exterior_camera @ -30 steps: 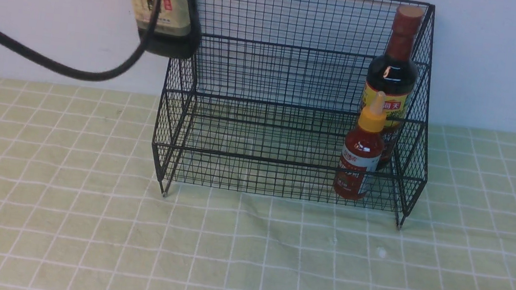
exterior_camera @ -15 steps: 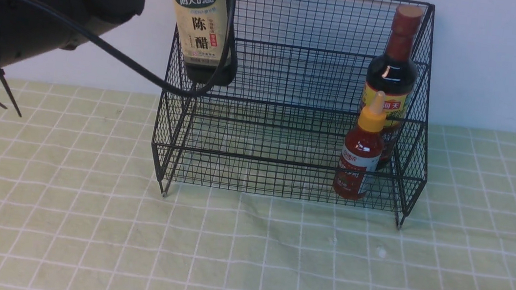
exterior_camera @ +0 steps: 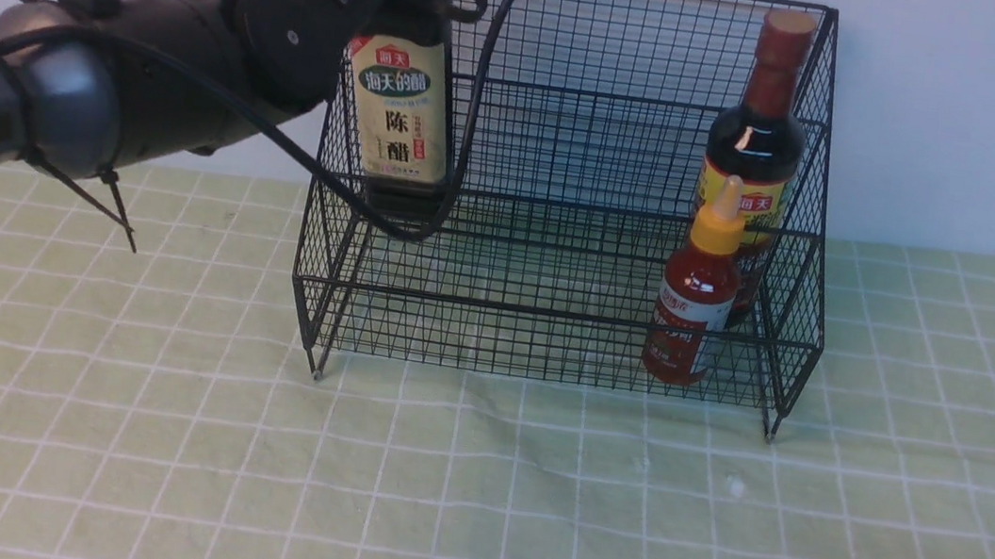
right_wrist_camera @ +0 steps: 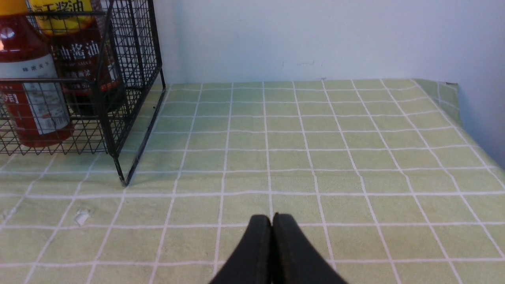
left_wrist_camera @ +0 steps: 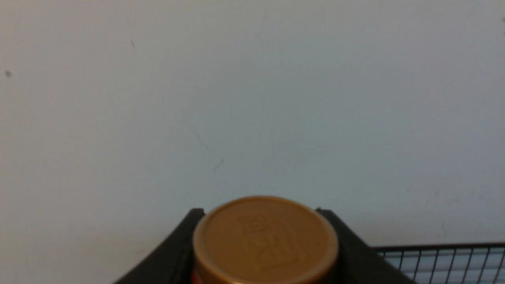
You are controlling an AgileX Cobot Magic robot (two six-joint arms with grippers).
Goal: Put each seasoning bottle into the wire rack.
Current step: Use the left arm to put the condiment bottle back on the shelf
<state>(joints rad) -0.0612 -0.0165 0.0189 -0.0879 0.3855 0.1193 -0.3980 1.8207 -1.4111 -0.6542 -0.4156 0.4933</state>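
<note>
Beige-label bottle point(exterior_camera: 400, 106) marked 陈醋, now lower over the wire rack point(exterior_camera: 560, 230), pinched by left end effector point(left_wrist_camera: 262, 244); right end effector point(right_wrist_camera: 272, 227) pressed together.

Left arm point(exterior_camera: 83, 100) extended forward at an upward slant, wrist raised; left gripper point(left_wrist_camera: 262, 236) with its two dark fingers point(left_wrist_camera: 179, 244) clamped against opposite sides of a gold cap point(left_wrist_camera: 265, 238). Right gripper point(right_wrist_camera: 272, 236) low, fingertips pressed together.
</note>
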